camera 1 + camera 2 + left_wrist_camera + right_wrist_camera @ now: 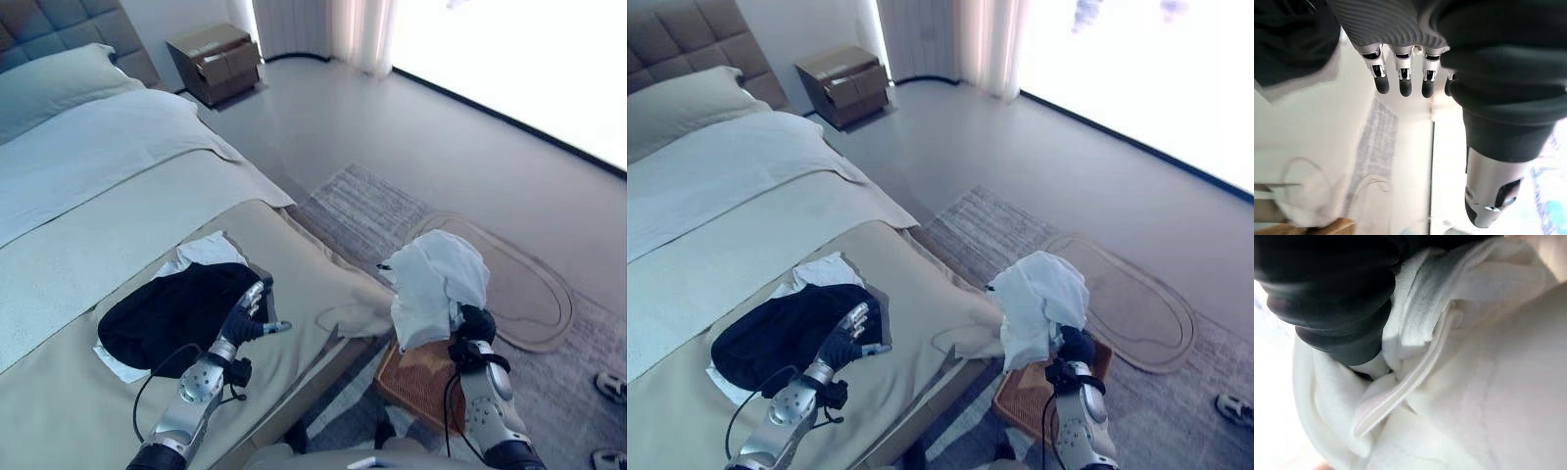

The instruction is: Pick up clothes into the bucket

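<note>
The right robot hand [477, 323] is raised beside the bed, holding up a bunched white garment [436, 284] that drapes over it. Its wrist view shows white folds and a seam pressed against the dark cover; the fingers seem buried in the cloth, so whether they curl around it cannot be told. Directly below this robot hand, on the floor against the bed's edge, sits a brown woven basket [423, 377], with the white garment hanging above it.

The left robot hand [251, 315] hovers above the bed with fingers straight and relaxed, gripping nothing. Its fingertips are above the edge of a black garment [176, 308] spread on the beige bedcover [294, 264]. Another white cloth [206, 251] lies partly beneath the black one.

Further out, a striped grey rug [367, 211] and an oval mat [534, 284] cover the floor. A brown nightstand [216, 61] stands near the headboard, by a pale pillow [59, 83].
</note>
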`<state>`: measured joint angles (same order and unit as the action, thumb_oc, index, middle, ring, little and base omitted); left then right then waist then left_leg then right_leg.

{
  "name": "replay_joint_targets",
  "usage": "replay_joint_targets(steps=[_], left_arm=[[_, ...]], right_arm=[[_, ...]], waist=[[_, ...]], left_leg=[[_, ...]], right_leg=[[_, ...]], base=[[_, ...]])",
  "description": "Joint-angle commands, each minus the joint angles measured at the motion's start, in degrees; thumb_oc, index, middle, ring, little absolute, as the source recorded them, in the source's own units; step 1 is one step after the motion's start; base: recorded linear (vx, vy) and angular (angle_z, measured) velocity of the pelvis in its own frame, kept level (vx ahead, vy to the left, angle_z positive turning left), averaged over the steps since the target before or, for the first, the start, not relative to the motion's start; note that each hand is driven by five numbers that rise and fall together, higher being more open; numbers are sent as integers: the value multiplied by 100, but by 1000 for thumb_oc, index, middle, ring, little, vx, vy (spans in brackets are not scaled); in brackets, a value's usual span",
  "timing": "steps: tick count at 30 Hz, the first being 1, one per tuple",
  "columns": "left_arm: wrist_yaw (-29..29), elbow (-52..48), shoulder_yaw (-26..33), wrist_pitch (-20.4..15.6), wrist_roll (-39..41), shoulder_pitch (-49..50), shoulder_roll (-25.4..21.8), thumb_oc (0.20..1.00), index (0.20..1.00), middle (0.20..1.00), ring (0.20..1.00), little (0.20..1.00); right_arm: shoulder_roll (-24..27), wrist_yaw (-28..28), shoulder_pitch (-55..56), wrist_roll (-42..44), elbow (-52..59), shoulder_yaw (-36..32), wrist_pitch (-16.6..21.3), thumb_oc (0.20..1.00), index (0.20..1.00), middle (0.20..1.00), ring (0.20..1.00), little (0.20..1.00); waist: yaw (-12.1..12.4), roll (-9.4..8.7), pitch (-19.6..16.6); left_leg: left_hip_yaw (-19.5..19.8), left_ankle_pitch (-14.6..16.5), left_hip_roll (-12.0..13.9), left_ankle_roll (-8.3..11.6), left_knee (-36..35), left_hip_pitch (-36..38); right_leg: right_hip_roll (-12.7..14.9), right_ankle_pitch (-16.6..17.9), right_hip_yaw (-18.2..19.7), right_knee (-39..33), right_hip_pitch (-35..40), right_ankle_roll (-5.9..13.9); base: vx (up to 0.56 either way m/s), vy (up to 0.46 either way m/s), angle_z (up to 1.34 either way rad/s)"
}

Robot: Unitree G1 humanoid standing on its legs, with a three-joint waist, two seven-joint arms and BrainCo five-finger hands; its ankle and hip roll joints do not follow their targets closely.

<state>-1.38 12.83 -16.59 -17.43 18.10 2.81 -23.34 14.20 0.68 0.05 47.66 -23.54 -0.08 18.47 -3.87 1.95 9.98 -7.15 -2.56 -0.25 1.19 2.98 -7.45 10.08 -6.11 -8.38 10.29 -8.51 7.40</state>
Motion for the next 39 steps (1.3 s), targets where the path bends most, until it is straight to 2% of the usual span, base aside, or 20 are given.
replay_joint_targets(steps=[1, 5, 7, 10, 14, 21, 22, 28, 30, 39], left_arm=[[137, -535, 367, -526, 506, -393, 65, 1000, 1000, 1000, 1000, 1000], [366, -742, 239, -648, 603, -575, 51, 1000, 1000, 1000, 1000, 1000], [424, -737, 216, -662, 609, -622, 60, 1000, 1000, 1000, 1000, 1000], [638, -850, 200, -726, 516, -715, 59, 1000, 1000, 1000, 1000, 1000], [825, -909, 176, -765, 313, -769, 11, 1000, 1000, 1000, 1000, 1000], [1114, -1231, 117, -884, 286, -892, -127, 1000, 1000, 1000, 1000, 1000], [1141, -1264, 104, -886, 287, -914, -144, 1000, 1000, 1000, 1000, 1000], [1298, -1531, 13, -880, 259, -948, -210, 1000, 1000, 1000, 1000, 1000], [1341, -1637, -23, -897, 303, -919, -258, 1000, 1000, 1000, 1000, 1000], [1511, -1820, -85, -940, 350, -946, -320, 1000, 1000, 1000, 1000, 1000]], right_arm=[[173, -217, -721, -308, 393, -129, 527, 200, 200, 200, 200, 200], [213, -701, -1418, -288, 113, -115, 752, 200, 200, 200, 200, 200], [215, -797, -1572, -321, 28, -114, 778, 200, 200, 200, 200, 200], [394, -1150, -1978, -491, -136, -142, 880, 200, 200, 200, 200, 200], [565, -1364, -2273, -538, -290, -222, 959, 200, 200, 200, 200, 200], [1211, -1842, -3069, -629, -874, -226, 1041, 200, 200, 200, 200, 200], [1290, -1890, -3148, -627, -969, -213, 1030, 200, 200, 200, 200, 200], [1644, -2117, -3717, -513, -1706, -178, 955, 200, 200, 200, 200, 200], [1866, -2206, -4012, -595, -2155, -56, 815, 200, 200, 200, 200, 200], [2211, -2380, -4770, -927, -3170, 392, 441, 200, 200, 200, 200, 200]], waist=[[-156, -150, 658], [-202, -27, 926], [-184, -2, 927], [-175, 114, 1123], [-169, 222, 1202], [-177, 473, 1451], [-159, 517, 1446], [-119, 692, 1540], [-80, 773, 1598], [-11, 860, 1735]], left_leg=[[94, 913, 437, 151, 1453, -637], [35, 1018, 544, 123, 1980, -1406], [-18, 1047, 577, 106, 2093, -1612], [-113, 1202, 665, 91, 2539, -2143], [-128, 1305, 726, 91, 2846, -2541], [-221, 1513, 719, 22, 3523, -3509], [-165, 1703, 707, 66, 3636, -3563], [-152, 1826, 655, 35, 3996, -4122], [-190, 1856, 639, 22, 4122, -4316], [-228, 1954, 583, 4, 4496, -4750]], right_leg=[[717, 881, -76, 212, -602, 350], [673, 760, 123, 772, -1531, 265], [636, 734, 191, 894, -1783, 245], [589, 587, 389, 1355, -2446, 185], [567, 481, 508, 1704, -2908, 130], [460, 322, 883, 2377, -4018, 20], [443, 136, 921, 2532, -4089, 55], [397, 17, 1093, 2964, -4718, -9], [406, -4, 1150, 3116, -4955, -26], [370, -106, 1299, 3534, -5421, -86]], base=[[-133, -23, -18], [-185, -52, -4], [-153, -22, -21], [-124, -38, -28], [-74, -27, -14], [-44, 3, -12], [47, 5, -12], [-1, 18, -4], [1, 28, -4], [-2, 5, -2]])
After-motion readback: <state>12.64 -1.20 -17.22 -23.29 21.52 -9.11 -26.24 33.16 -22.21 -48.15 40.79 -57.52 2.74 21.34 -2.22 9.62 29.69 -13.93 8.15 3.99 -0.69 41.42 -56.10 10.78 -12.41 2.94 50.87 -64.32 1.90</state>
